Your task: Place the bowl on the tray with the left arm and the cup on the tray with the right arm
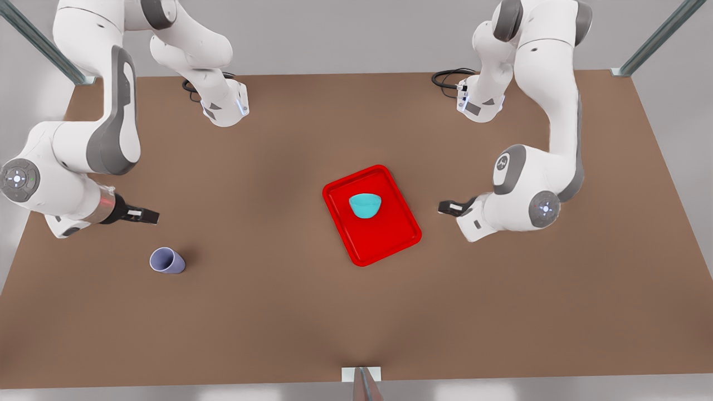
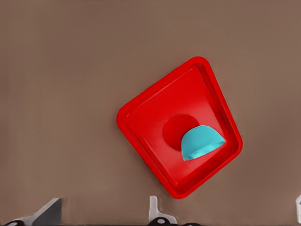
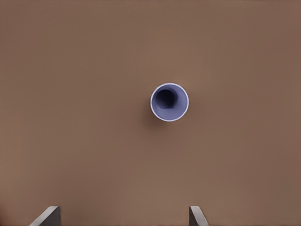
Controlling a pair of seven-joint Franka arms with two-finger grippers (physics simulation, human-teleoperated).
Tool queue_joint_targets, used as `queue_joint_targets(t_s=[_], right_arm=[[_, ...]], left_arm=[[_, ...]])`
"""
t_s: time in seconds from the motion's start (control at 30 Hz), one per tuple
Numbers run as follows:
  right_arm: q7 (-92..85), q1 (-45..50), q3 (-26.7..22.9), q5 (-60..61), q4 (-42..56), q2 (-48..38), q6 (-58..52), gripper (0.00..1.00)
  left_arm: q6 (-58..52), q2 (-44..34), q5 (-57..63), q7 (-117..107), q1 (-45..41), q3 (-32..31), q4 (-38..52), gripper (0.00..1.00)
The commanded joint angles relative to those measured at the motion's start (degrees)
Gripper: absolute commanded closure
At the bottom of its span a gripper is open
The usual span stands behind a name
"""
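The teal bowl (image 1: 365,205) (image 2: 201,141) is tipped on its side over the red tray (image 1: 390,239) (image 2: 150,117) near the table's middle. My left gripper (image 1: 449,208) hovers just off the tray's edge on the front view's right, open and holding nothing; one of its fingertips (image 2: 47,214) shows in the left wrist view. The lavender cup (image 1: 167,260) (image 3: 169,102) stands upright on the bare table at the front view's left. My right gripper (image 1: 146,215) (image 3: 122,215) hangs above and a little behind the cup, open, clear of it.
Brown tabletop (image 1: 267,312) spreads between the cup and the tray. Both arm bases (image 1: 225,106) (image 1: 479,103) with coiled cables stand at the far edge. A small bracket (image 1: 362,376) sits at the near edge.
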Motion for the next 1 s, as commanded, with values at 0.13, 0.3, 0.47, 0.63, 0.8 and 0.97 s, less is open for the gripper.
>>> queue_joint_targets(t_s=[0.13,0.3,0.47,0.63,0.8,0.97], right_arm=[[-8.26,-4.94,-0.01,0.18,-4.48,6.51,9.59,0.0],[-16.43,-6.7,0.08,1.67,-17.14,7.3,25.24,0.0],[-22.06,-9.69,0.08,1.76,-14.51,14.68,32.8,0.0],[-22.76,-9.87,0.17,1.85,-14.95,18.64,36.4,0.0],[-22.76,-11.18,0.17,1.85,-14.51,20.57,37.37,0.0],[-22.85,-12.15,0.25,1.76,-13.1,22.07,37.37,0.01]], left_arm=[[-6.16,-2.96,20.61,1.1,0.47,1.55,3.7,0.0],[-11.09,-3.66,19.73,10.69,0.47,1.9,3.79,0.0],[-8.99,-3.31,18.5,8.58,0.47,2.17,3.7,0.0],[-4.41,-2.96,13.14,-1.44,1.35,2.96,4.84,0.0],[-4.41,-2.87,12.35,-1.35,2.32,2.96,5.46,0.0],[-4.5,-2.69,12.44,-1.27,2.32,3.31,5.28,0.0]])
